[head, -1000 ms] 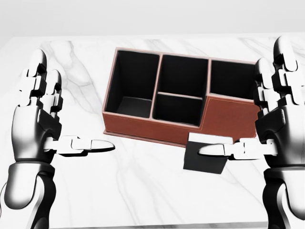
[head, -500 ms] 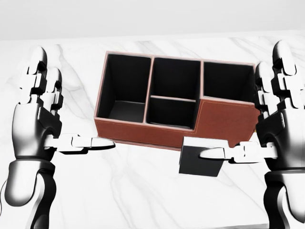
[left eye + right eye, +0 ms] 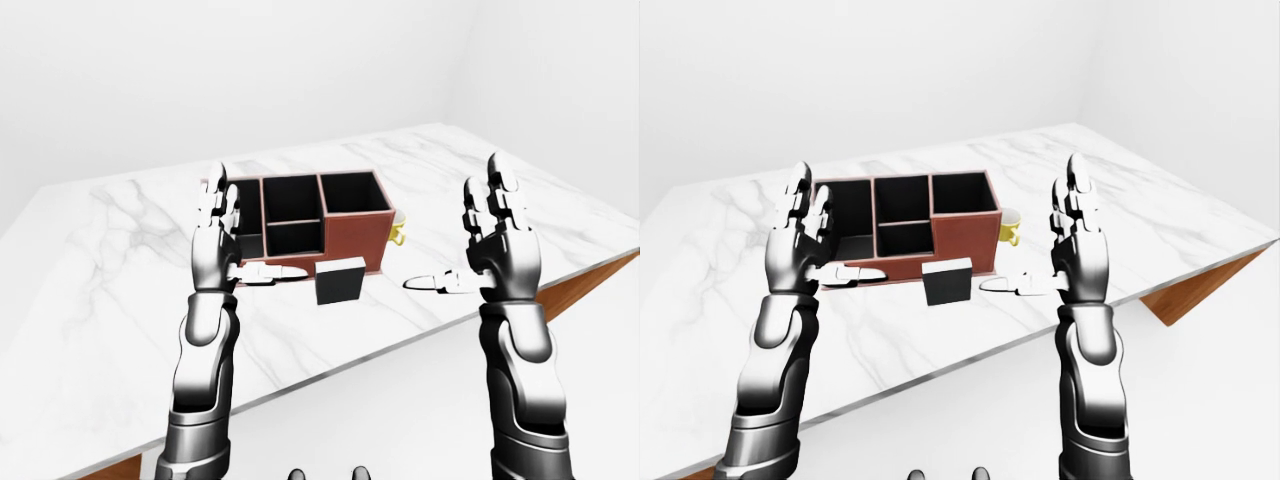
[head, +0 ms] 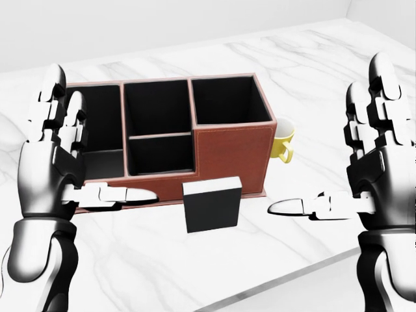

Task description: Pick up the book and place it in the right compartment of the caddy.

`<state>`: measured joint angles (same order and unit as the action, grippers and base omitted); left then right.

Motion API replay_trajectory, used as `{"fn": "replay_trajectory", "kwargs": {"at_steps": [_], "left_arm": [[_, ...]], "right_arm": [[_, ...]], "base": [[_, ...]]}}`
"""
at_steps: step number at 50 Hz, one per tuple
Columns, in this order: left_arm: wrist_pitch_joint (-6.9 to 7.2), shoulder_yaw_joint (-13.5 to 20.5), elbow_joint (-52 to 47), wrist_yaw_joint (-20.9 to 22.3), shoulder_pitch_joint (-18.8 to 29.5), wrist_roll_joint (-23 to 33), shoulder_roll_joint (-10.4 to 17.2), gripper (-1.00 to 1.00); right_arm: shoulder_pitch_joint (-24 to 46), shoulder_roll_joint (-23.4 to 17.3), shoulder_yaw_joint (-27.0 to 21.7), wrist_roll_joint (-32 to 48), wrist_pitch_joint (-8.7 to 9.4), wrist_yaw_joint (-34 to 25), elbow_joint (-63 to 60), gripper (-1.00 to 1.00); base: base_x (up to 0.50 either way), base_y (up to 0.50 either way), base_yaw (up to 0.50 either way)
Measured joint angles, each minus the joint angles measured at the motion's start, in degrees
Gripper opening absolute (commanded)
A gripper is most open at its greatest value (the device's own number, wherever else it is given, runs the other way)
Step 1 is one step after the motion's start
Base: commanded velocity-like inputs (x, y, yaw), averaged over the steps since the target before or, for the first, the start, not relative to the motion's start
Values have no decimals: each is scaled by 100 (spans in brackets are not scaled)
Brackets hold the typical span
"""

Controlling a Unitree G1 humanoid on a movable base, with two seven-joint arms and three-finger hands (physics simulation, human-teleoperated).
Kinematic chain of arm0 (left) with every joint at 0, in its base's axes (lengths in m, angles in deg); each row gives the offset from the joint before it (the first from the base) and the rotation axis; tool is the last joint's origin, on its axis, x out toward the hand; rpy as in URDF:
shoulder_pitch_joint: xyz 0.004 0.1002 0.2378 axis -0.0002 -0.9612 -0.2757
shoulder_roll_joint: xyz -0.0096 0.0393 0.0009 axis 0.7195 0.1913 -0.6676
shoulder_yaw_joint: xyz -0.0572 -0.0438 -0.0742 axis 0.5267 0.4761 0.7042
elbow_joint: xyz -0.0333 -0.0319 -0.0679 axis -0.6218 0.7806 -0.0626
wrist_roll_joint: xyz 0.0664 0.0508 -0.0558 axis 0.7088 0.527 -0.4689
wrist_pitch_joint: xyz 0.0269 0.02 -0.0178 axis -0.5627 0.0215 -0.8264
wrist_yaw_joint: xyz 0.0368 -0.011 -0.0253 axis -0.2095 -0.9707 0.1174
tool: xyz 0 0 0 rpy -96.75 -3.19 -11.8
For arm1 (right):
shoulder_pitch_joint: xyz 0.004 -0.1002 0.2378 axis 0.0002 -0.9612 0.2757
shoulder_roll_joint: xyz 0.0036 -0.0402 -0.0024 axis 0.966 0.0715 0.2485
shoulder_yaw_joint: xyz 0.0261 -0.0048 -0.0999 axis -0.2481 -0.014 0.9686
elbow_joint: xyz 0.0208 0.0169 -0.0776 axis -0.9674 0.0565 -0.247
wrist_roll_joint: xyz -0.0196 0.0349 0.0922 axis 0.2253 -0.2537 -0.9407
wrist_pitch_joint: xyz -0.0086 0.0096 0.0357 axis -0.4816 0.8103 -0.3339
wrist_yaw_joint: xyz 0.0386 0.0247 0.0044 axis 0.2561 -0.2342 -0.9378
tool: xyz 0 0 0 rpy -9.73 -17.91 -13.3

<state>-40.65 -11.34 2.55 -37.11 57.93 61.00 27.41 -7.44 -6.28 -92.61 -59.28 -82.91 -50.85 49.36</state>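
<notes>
Two hands are raised over the marble table [image 4: 338, 52], both with fingers spread and grasping nothing: left hand [image 4: 55, 162] at the head view's left, right hand [image 4: 380, 169] at its right. The black book [image 4: 211, 205] stands on the table just below the brown caddy [image 4: 234, 153], between the hands, touched by neither. A yellow mug [image 4: 283, 144] shows beside the caddy's right wall.

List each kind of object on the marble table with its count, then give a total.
Black book with white page edge: 1
Brown leather caddy with black compartments: 1
Yellow mug: 1
Total: 3
</notes>
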Motion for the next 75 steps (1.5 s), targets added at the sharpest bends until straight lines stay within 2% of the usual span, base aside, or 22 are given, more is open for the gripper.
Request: {"fn": "replay_trajectory", "kwargs": {"at_steps": [11, 29, 67, 75], "left_arm": [[0, -8, -8, -6, -53, 4, -4, 100], [0, 0, -6, -4, -116, 9, 10, 100], [0, -39, -39, -15, -107, 21, -24, 100], [0, -41, -12, -9, -94, 25, -25, 100]], "right_arm": [[50, -17, 57, 214, 0, 1, 91, 100], [-57, 27, 45, 327, 0, -97, 22, 100], [-38, -5, 16, 356, 0, -98, 25, 100], [-50, -55, 110, 673, 0, -169, 36, 100]], "base": [[0, 0, 0], [23, 39, 0], [6, -2, 0], [0, 0, 0]]}}
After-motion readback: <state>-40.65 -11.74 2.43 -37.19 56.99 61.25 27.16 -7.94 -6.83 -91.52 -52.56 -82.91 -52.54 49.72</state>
